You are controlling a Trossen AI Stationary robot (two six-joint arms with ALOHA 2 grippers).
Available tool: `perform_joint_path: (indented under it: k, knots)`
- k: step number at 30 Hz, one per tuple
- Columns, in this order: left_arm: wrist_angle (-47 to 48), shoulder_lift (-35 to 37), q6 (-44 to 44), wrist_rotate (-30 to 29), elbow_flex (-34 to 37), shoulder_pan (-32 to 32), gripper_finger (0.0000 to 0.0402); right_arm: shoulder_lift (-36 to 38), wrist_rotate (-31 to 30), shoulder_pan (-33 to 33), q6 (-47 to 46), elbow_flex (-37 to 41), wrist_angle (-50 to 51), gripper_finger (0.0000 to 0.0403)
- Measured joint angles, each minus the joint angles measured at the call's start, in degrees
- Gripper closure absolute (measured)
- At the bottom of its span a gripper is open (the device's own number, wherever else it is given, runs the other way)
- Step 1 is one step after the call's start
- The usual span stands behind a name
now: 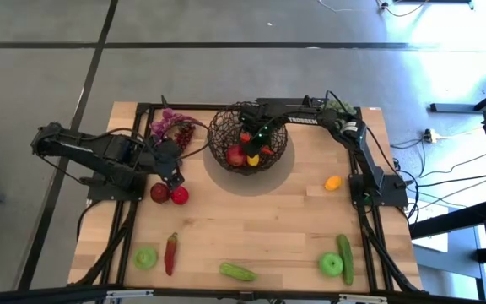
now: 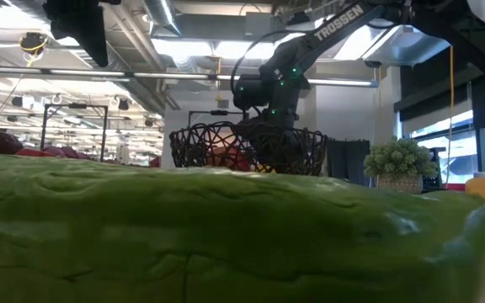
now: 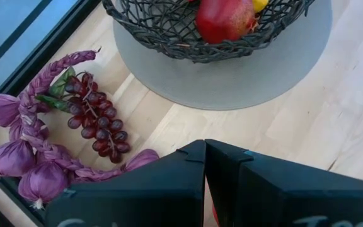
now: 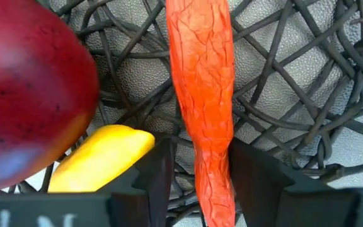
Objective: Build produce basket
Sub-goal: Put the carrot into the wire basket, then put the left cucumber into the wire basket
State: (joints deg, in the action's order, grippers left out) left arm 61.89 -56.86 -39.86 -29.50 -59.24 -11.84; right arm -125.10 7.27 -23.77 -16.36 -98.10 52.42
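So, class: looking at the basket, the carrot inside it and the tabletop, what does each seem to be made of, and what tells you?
Basket: looks like dark, matte woven wire or cord; open strands cross with gaps between.
Carrot: probably moulded plastic or foam; uniform orange, wrinkled skin, slight sheen.
Tabletop: pale wood, apparently jointed planks; parallel seams and grain show.

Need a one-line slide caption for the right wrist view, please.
Right gripper inside the basket, fingers loosely around an orange carrot, beside a red fruit and a yellow one.
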Motion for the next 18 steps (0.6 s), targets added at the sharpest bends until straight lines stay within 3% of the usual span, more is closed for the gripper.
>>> perform_joint_path:
  k: [8,13,18]
  knots:
    - [0.0,0.0,0.0,0.04,0.0,0.0,0.0401,0.06,-0.47,0.86,-1.8,0.0,0.04,0.0254]
    - [0.0,0.0,0.0,0.46,0.0,0.0,0.0401,0.06,-6.53,1.98,-2.86,-1.03,0.7,0.0254]
    - [0.0,0.0,0.0,0.47,0.0,0.0,0.0401,0.15,-7.14,2.46,-2.89,-3.33,2.05,0.0254]
